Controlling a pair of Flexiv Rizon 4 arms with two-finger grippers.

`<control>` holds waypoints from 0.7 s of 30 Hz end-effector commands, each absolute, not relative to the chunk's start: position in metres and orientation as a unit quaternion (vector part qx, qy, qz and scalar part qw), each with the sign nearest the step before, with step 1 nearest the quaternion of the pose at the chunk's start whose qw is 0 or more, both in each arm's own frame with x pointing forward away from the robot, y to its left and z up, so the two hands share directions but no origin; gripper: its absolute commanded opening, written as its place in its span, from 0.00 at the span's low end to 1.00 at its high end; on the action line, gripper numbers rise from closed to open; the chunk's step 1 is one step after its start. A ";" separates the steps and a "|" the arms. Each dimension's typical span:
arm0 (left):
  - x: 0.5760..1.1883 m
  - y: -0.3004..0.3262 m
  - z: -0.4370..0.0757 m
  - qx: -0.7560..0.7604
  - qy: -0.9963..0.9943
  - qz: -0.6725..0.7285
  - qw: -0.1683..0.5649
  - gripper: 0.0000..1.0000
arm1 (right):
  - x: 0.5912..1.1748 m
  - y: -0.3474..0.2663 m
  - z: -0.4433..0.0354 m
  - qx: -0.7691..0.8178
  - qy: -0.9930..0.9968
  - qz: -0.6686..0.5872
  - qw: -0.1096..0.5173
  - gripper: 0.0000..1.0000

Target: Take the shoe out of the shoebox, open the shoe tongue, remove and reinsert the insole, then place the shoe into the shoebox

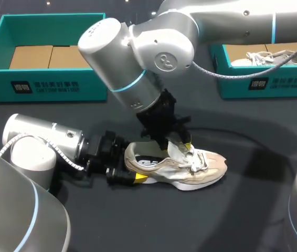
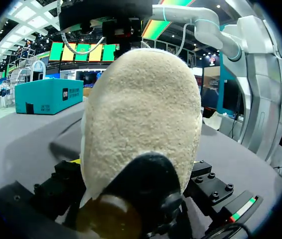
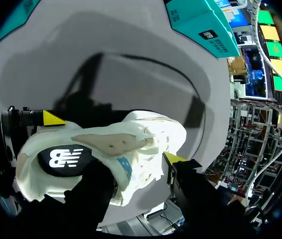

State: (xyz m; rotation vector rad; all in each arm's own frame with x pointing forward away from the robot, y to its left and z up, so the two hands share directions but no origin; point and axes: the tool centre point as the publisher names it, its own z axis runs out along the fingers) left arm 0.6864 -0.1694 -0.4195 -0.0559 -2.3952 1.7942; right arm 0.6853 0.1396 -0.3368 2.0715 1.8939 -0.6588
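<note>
Teal cardboard shoebox, upper left, held only brown inserts; second teal box, upper right, held another shoe. Cream suede-mesh sneaker out on dark table, lower centre. My left gripper clamped heel; my right gripper pinched raised tongue. Insole work, reboxing left. My right arm overhung path to box.

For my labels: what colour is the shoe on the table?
The shoe is cream with tan panels, clearest in the head view.
</note>
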 end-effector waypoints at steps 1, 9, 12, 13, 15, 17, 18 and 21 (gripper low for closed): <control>0.687 -0.168 -0.420 -0.019 -0.798 0.597 0.074 0.00 | 0.676 0.137 -0.335 0.843 0.473 -0.183 0.178 0.44; 0.687 -0.168 -0.420 -0.019 -0.798 0.597 0.074 0.00 | 0.671 0.143 -0.329 0.844 0.478 -0.174 0.171 0.00; 0.687 -0.168 -0.420 -0.019 -0.798 0.597 0.074 0.00 | 0.670 0.140 -0.323 0.844 0.483 -0.171 0.159 0.00; 0.687 -0.168 -0.420 -0.019 -0.798 0.597 0.074 0.00 | 0.670 0.140 -0.321 0.842 0.488 -0.171 0.152 0.00; 0.687 -0.168 -0.420 -0.019 -0.798 0.597 0.074 0.00 | 0.669 0.138 -0.316 0.839 0.497 -0.168 0.144 0.00; 0.687 -0.168 -0.420 -0.019 -0.798 0.597 0.074 0.00 | 0.669 0.136 -0.312 0.832 0.515 -0.162 0.125 0.00; 0.687 -0.168 -0.420 -0.019 -0.798 0.597 0.074 0.00 | 0.669 0.133 -0.311 0.828 0.527 -0.156 0.110 0.00; 0.687 -0.168 -0.420 -0.019 -0.798 0.597 0.074 0.00 | 0.671 0.122 -0.311 0.833 0.524 -0.162 0.077 0.00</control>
